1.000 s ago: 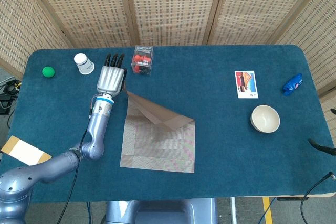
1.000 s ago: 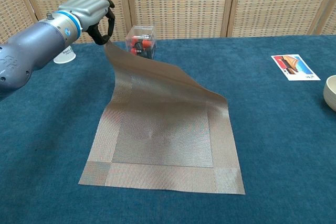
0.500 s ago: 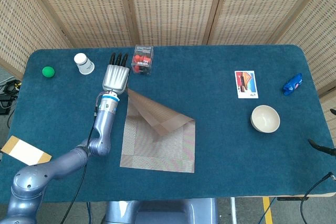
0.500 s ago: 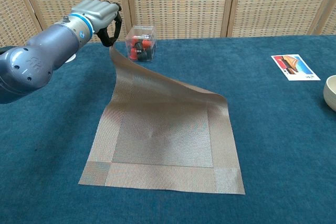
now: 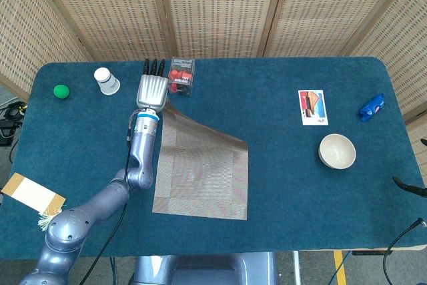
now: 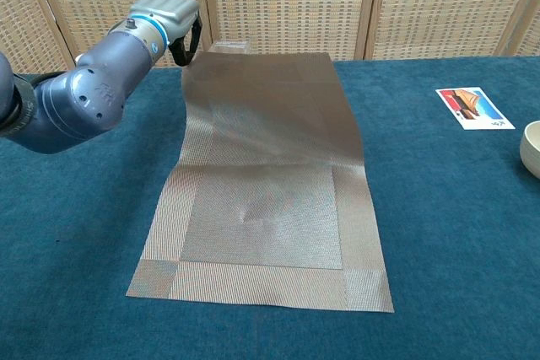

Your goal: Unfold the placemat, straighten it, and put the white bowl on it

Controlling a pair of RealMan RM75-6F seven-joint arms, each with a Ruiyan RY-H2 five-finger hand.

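- The robot's left arm, smooth grey-blue metal, reaches from the lower left edge across the blue felt-covered counter (image 5: 280,185), forearm stretched straight toward the far edge
- Its silver left hand (image 5: 152,89) is raised near the back of the counter, back of the hand facing up, dark fingers (image 5: 154,66) pointing away from the robot
- In the chest view the left hand (image 6: 169,11) has its fingers curled down and pinched on the far left corner of the placemat, holding that corner up off the counter
- The tan woven rectangular placemat (image 5: 200,165) lies in front of the robot, left of centre; its near half rests flat on the felt, while the far half rises in a smooth slope up to the held corner
- The placemat (image 6: 261,200) has a fine ribbed weave with a darker border band framing a lighter centre panel
- The white round ceramic bowl (image 5: 337,151) sits upright well to the right of the placemat, apart from it, near the right side of the counter; the chest view shows only its edge (image 6: 531,149)
- A clear plastic box with red contents (image 5: 181,75) stands just beside the left hand, at its right
- The right hand is outside the chest view; only its dark fingertips show at the right edge of the head view
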